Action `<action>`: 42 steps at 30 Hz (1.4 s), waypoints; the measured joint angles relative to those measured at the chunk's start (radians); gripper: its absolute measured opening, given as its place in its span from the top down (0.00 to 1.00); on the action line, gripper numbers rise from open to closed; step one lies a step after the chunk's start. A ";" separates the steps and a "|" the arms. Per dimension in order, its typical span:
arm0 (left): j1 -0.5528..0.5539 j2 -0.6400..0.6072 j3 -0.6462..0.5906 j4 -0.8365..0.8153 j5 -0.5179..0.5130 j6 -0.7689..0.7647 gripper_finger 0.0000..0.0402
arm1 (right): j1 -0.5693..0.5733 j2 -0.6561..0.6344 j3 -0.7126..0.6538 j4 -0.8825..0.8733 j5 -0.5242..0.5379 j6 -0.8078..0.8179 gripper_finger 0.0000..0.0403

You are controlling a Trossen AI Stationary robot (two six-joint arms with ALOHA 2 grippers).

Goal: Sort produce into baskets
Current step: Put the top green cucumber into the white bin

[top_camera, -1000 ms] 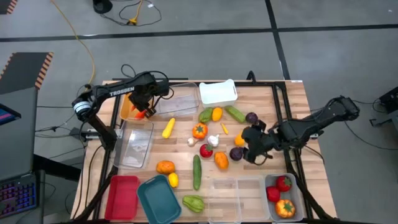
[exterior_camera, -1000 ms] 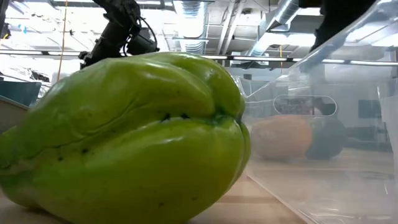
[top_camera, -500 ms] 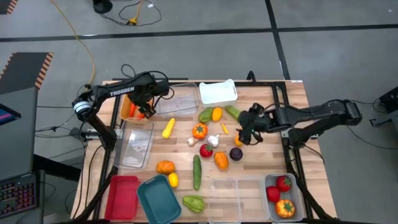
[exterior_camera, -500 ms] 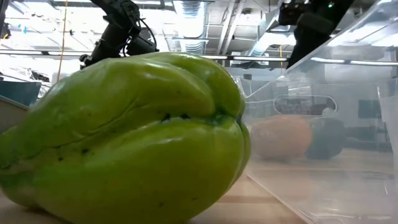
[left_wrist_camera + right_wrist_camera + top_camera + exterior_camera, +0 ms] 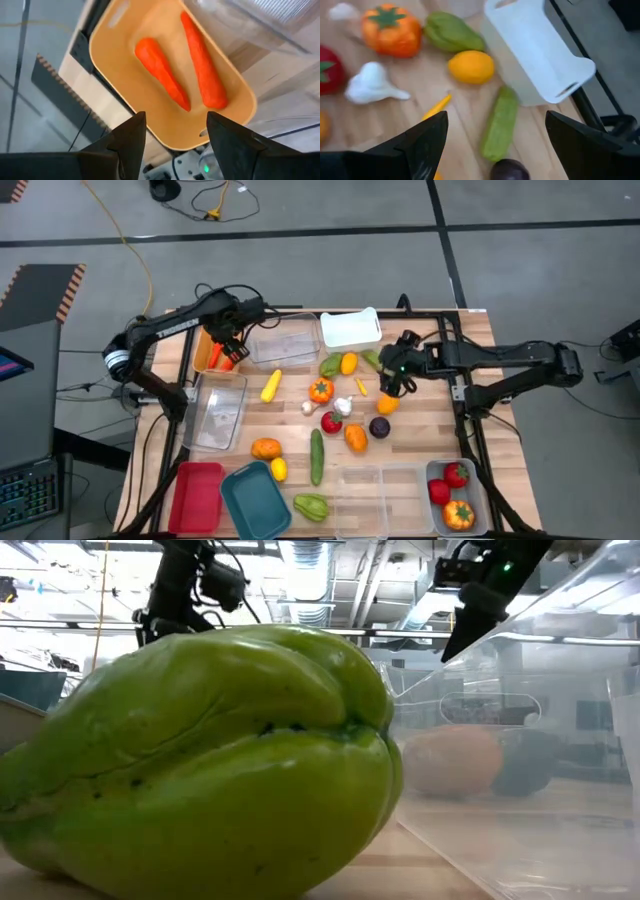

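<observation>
At the far left of the counter (image 5: 470,340) the left claw (image 5: 226,345) hangs over the orange bin (image 5: 150,125) with its fingers apart and nothing between them. Two carrots (image 5: 162,80) lie side by side in that bin, free of the claw, so the orange bin seems to be the home for long orange produce. Beside it stands a clear bin (image 5: 285,343), and nearer the front another clear bin (image 5: 220,412), a red bin (image 5: 197,496) and a teal bin (image 5: 254,500).

The unsorted produce lies loose mid-counter: a yellow squash (image 5: 270,386), an orange pumpkin (image 5: 391,30), white garlic (image 5: 371,86), a red piece (image 5: 331,421), a cucumber (image 5: 317,456), and a green pepper (image 5: 200,760) at the front edge, so close to the low camera that it blocks most of that view.

The right claw (image 5: 397,370) hovers over the back of this cluster, fingers wide apart and empty, likely choosing its next pick. Just under it are a green gourd (image 5: 452,31), a lemon (image 5: 470,66), a green zucchini (image 5: 500,125) and a dark purple piece (image 5: 509,170). The white bin (image 5: 535,50) sits just beside the zucchini, leaving little room for a finger on that side.

Far right, a grey bin (image 5: 476,490) holds red tomatoes (image 5: 456,474), so reds appear to go there.
</observation>
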 joint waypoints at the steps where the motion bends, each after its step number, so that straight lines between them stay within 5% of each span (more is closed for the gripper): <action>1: -0.005 -0.021 0.000 0.014 0.000 0.000 0.51 | -0.019 0.004 0.000 0.004 0.000 0.010 0.10; 14: -0.111 -0.217 0.002 0.217 0.020 -0.085 0.51 | -0.195 0.219 0.001 0.016 -0.014 0.028 0.10; 24: -0.174 -0.204 0.002 0.256 0.014 -0.086 0.51 | -0.253 0.383 0.001 0.026 -0.068 0.025 0.10; 42: -0.178 -0.204 0.002 0.278 0.006 -0.086 0.51 | -0.330 0.468 0.001 0.036 -0.295 0.043 0.18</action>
